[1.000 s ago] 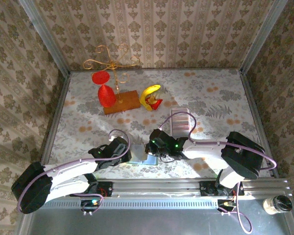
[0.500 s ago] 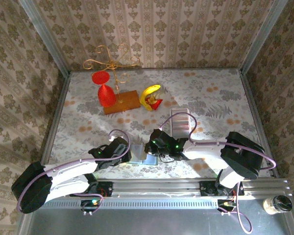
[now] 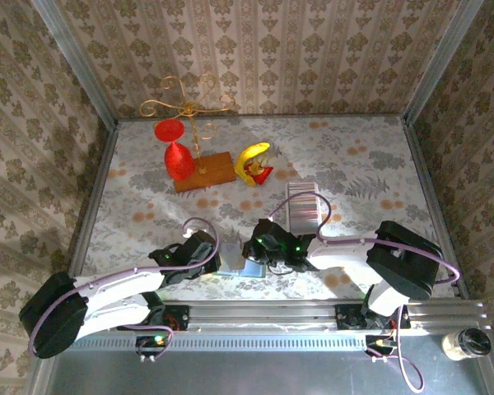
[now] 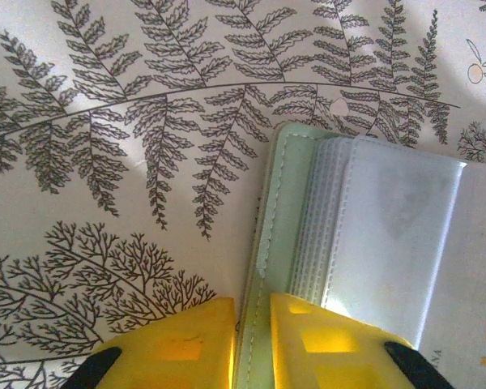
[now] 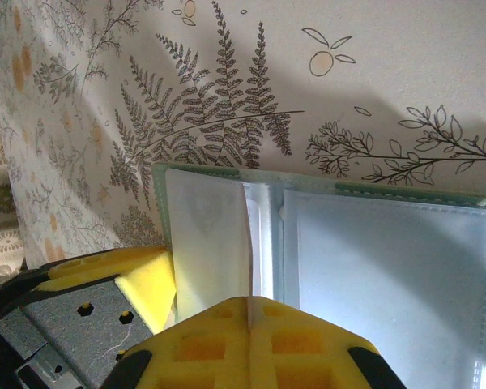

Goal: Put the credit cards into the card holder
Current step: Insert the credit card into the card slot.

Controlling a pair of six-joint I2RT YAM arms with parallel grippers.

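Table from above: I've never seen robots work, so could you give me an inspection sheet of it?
Surface: fern-patterned cloth, flat.
Job's things: card holder open near the front edge; credit cards in a strip behind it, apart.
Clutter: red glass, gold stand on wooden base, yellow banana shape.
Grippers: left gripper part open around the card holder's edge, right gripper pinches the card holder.
Cables: lilac cables loop off the arms.
Surroundings: patterned walls; jar beyond the rail.

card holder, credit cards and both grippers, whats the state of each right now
card holder, open on the table, clear inner sleeves showing
credit cards, overlapped strip lying on the table, outside the holder, nothing touching them
left gripper, part open around the card holder's green edge
right gripper, shut on one thin inner leaf of the card holder
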